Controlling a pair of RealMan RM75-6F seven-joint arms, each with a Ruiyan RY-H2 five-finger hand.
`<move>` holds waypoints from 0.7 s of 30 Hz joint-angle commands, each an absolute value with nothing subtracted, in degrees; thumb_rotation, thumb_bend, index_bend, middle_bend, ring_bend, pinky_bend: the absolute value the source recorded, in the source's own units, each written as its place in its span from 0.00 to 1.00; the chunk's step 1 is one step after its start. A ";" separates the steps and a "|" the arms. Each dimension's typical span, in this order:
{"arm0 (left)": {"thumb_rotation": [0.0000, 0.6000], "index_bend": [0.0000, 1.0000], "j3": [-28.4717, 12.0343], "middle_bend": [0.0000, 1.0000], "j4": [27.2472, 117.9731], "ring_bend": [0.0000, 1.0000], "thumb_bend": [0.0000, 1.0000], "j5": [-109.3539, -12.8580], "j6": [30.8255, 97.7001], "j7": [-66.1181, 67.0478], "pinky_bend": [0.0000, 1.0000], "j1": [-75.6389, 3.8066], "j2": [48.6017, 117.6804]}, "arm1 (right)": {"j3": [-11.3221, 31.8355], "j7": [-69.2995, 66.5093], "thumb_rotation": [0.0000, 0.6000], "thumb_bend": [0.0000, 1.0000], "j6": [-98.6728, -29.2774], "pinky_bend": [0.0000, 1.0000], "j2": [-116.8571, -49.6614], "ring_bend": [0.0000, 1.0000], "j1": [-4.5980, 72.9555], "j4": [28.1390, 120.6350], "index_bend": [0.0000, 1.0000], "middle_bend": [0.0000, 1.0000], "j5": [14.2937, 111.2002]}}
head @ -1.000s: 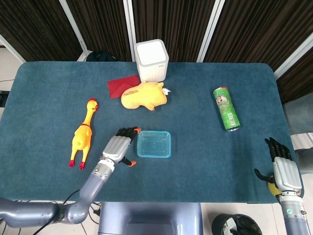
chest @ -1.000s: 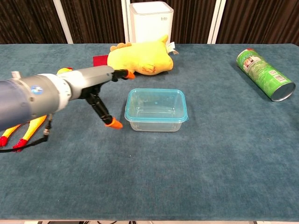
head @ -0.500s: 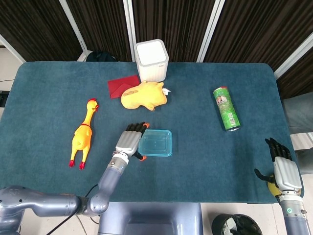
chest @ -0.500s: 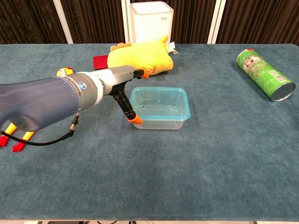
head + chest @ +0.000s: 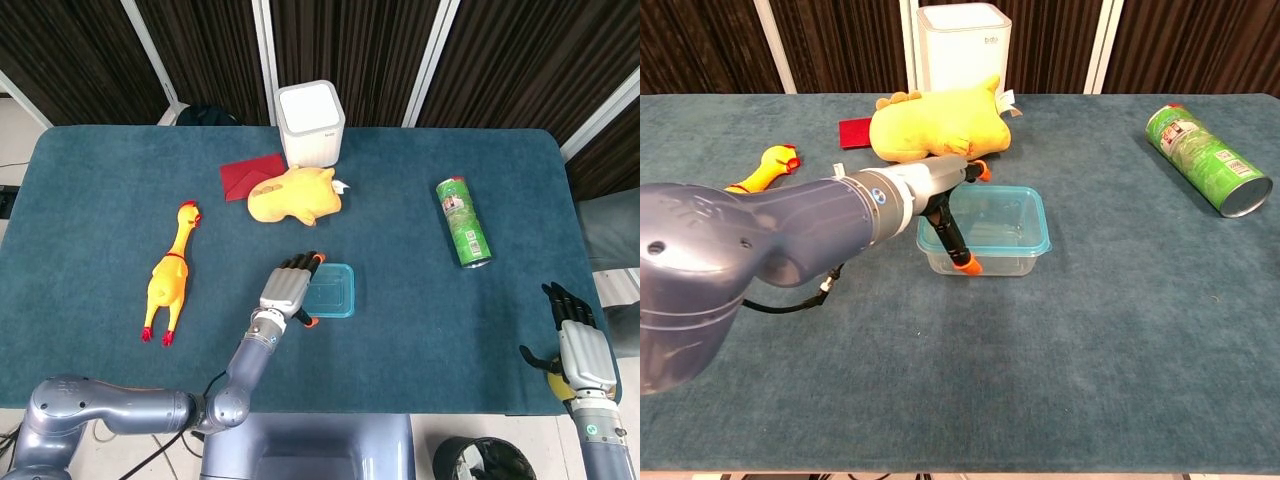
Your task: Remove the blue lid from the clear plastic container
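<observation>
Blue lid sits on the clear plastic container, mid-tabletop. Left hand spread at its left edge, holding nothing. Risk: unbraced container slides instead of unsealing.

The robot's big smooth grey-blue left arm has a thin black cable and a silver left hand with orange-tipped black fingers.
</observation>
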State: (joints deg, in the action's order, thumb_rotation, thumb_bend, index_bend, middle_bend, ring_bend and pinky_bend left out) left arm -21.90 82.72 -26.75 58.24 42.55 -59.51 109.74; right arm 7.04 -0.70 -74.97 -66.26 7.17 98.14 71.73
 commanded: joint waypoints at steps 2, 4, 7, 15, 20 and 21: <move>1.00 0.00 -22.27 0.04 80.31 0.03 0.00 -28.00 57.50 41.44 0.18 -60.67 110.99 | 6.96 -0.69 1.00 0.32 -74.93 0.00 -66.19 0.00 7.17 98.20 0.00 0.00 71.82; 1.00 0.01 -22.43 0.11 79.03 0.09 0.04 -28.51 57.10 41.06 0.24 -61.32 111.63 | 6.91 -0.72 1.00 0.32 -74.76 0.00 -66.13 0.00 7.20 98.21 0.00 0.00 71.72; 1.00 0.12 -22.23 0.22 77.97 0.20 0.11 -29.76 57.13 40.71 0.37 -61.86 112.24 | 6.89 -0.69 1.00 0.32 -74.62 0.00 -66.08 0.00 7.25 98.21 0.00 0.00 71.68; 1.00 0.19 -17.82 0.28 76.81 0.28 0.12 -38.42 55.31 38.87 0.43 -61.71 111.10 | 6.62 -1.05 1.00 0.32 -74.50 0.00 -65.64 0.00 7.38 98.52 0.00 0.00 72.61; 1.00 0.20 -15.78 0.28 77.47 0.28 0.12 -43.38 53.21 37.06 0.43 -61.27 108.52 | 6.50 -0.80 1.00 0.32 -74.54 0.00 -65.35 0.00 7.74 98.90 0.00 0.00 73.83; 1.00 0.20 -15.33 0.29 77.68 0.28 0.12 -44.47 52.57 36.52 0.43 -61.15 107.82 | 6.44 -0.64 1.00 0.32 -74.59 0.00 -65.21 0.00 7.84 99.00 0.00 0.00 74.28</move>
State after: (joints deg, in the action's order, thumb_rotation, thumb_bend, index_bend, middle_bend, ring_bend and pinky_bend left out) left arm -16.44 77.30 -42.71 53.77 37.60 -61.45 109.15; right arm 6.51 -0.82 -74.53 -65.35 7.71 98.89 73.93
